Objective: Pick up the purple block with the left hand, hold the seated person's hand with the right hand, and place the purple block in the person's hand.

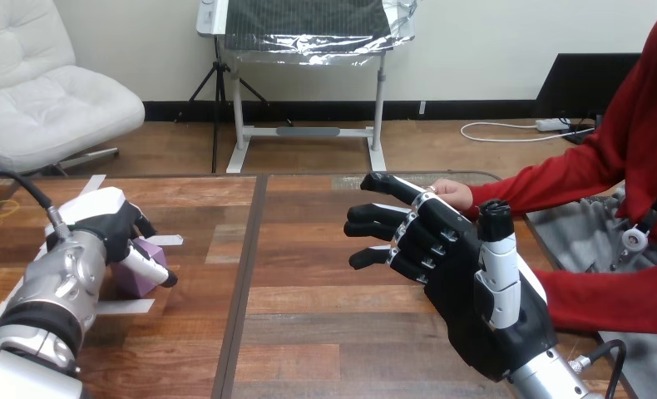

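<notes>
The left hand (101,234) curls round the purple block (132,283), thumb across its front. Well right of the block, the right hand (454,274) spreads open.

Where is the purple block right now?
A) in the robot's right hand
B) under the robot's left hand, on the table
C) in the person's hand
B: the purple block sits on the table's left part with the left hand curled over it, while the right hand is open and holds nothing, and the person's hand beyond it has no block.
</notes>
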{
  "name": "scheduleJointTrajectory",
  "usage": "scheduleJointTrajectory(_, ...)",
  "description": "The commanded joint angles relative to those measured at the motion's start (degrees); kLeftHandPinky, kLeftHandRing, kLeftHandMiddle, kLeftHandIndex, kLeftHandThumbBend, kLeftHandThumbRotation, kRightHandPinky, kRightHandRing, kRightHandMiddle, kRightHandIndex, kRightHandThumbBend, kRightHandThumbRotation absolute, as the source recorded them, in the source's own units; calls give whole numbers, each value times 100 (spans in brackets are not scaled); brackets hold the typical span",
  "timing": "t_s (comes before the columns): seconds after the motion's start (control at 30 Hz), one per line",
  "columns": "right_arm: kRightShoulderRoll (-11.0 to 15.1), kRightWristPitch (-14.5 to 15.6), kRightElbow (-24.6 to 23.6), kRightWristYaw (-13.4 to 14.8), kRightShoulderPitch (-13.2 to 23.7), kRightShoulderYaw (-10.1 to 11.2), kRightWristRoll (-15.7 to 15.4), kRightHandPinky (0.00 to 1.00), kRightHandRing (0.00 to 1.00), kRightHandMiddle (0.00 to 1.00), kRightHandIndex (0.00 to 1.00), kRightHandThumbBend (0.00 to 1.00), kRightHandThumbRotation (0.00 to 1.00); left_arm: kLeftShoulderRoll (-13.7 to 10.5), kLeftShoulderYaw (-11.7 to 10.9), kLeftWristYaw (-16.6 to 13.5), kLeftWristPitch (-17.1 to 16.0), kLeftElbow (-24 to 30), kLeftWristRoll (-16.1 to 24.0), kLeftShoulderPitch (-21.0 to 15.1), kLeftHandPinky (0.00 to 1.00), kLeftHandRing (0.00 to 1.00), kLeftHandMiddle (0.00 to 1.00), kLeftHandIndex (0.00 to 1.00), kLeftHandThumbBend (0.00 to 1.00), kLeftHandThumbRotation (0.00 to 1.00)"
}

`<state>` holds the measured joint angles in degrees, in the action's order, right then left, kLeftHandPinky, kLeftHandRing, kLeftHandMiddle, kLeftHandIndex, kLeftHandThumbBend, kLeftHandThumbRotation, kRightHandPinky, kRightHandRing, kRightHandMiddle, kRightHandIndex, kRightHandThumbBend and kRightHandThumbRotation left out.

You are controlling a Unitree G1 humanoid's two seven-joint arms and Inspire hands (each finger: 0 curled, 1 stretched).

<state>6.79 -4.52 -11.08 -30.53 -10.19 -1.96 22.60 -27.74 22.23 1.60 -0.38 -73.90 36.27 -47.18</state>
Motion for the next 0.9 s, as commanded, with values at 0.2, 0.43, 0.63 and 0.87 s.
scheduleJointTrajectory(0.2,-16,-156,-368,1,207,26,72,62,75,74,82,79,100,84,48,76,2,124,-35,-151,55,77,81,75,84,18)
scheduleJointTrajectory(0.43,-16,-150,-377,5,206,24,74,62,76,74,82,79,100,80,11,111,-13,135,-84,-145,54,74,80,73,84,14)
scheduleJointTrajectory(0.63,-7,-162,-372,-21,212,22,80,62,76,74,82,79,100,65,7,129,-54,137,-106,-137,51,71,78,72,84,10)
scheduleJointTrajectory(0.87,-14,-174,-349,-42,215,28,104,62,76,74,82,79,100,70,-9,152,-37,135,-136,-135,49,69,78,71,84,7)
